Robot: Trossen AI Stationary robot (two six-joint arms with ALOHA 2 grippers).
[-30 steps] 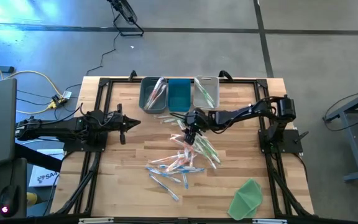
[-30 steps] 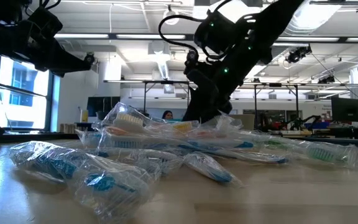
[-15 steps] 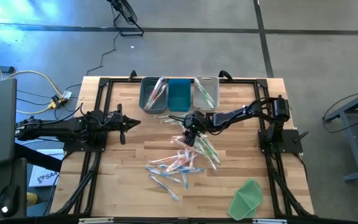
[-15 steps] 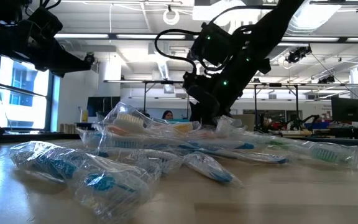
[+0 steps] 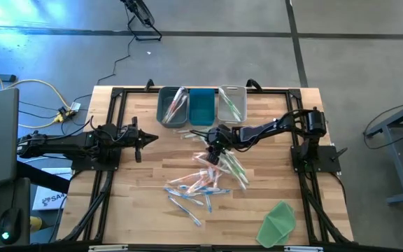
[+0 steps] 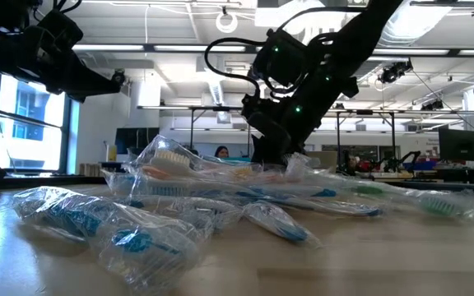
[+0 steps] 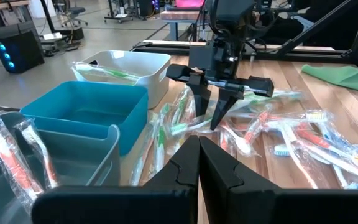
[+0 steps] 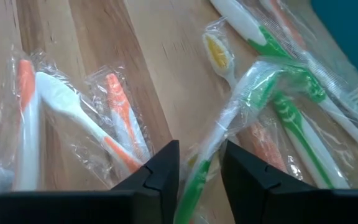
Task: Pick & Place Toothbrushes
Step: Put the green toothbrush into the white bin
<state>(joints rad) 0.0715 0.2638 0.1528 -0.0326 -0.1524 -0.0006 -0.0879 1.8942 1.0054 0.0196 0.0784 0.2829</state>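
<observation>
The right gripper [image 8: 201,171], lower than a second ago, narrows its half-open fingers around a wrapped green toothbrush [image 8: 229,130] in the table's scattered pile, the grasp seemingly not yet complete.

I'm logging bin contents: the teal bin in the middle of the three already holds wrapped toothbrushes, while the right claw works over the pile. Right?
Not quite. The teal plastic middle bin is empty, as the left wrist view shows; the wrapped toothbrushes lie in the grey bin and the white bin on either side of it. The right claw is indeed down over the pile of wrapped plastic toothbrushes.
</observation>
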